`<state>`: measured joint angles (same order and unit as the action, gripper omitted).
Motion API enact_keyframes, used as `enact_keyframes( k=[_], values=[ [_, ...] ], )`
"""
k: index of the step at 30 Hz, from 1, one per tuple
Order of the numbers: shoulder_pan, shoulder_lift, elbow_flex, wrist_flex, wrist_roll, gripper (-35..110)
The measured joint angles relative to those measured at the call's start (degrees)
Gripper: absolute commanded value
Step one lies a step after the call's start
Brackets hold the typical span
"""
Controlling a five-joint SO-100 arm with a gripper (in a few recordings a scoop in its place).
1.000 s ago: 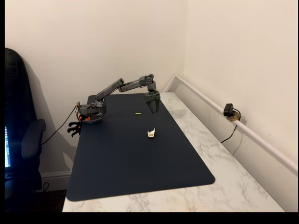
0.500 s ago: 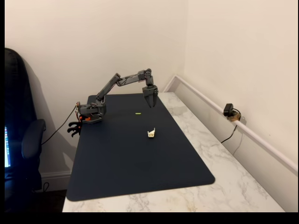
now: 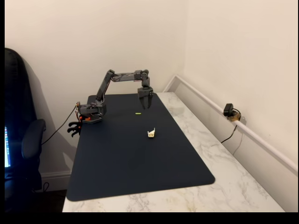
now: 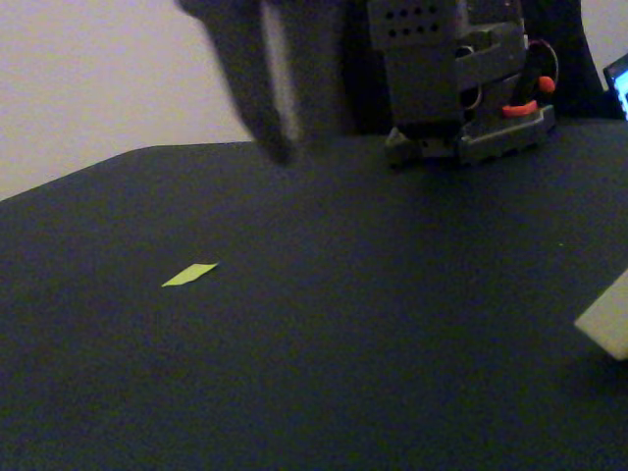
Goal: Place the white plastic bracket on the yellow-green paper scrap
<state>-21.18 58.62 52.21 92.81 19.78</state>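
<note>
Above the mat's far edge, the hand point(image 3: 145, 105) has risen and drawn back toward the base, jaws slightly apart, holding nothing. The white plastic bracket point(image 3: 151, 134) lies mid-mat, apart from the yellow-green paper scrap point(image 3: 138, 113). Pickup has not begun.

The end effector point(image 3: 145, 105) hangs above the dark mat's point(image 3: 121, 158) far edge. On the mat lie the yellow-green paper scrap point(image 3: 138, 113) and, well apart toward the right edge, the white plastic bracket point(image 3: 151, 134); bare mat separates them.
</note>
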Motion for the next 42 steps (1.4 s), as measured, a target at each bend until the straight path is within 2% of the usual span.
enact_keyframes(
  k=[2, 8, 17, 42],
  values=[
    [-2.7, -4.1, -4.9, 1.1, 0.0, 16],
    [-9.3, -16.5, -24.4, 4.7, -1.3, 39],
    [-11.2, -23.7, -38.3, 4.7, -4.7, 40],
    [-20.2, -40.9, -55.7, 4.7, 3.3, 38]
  ],
)
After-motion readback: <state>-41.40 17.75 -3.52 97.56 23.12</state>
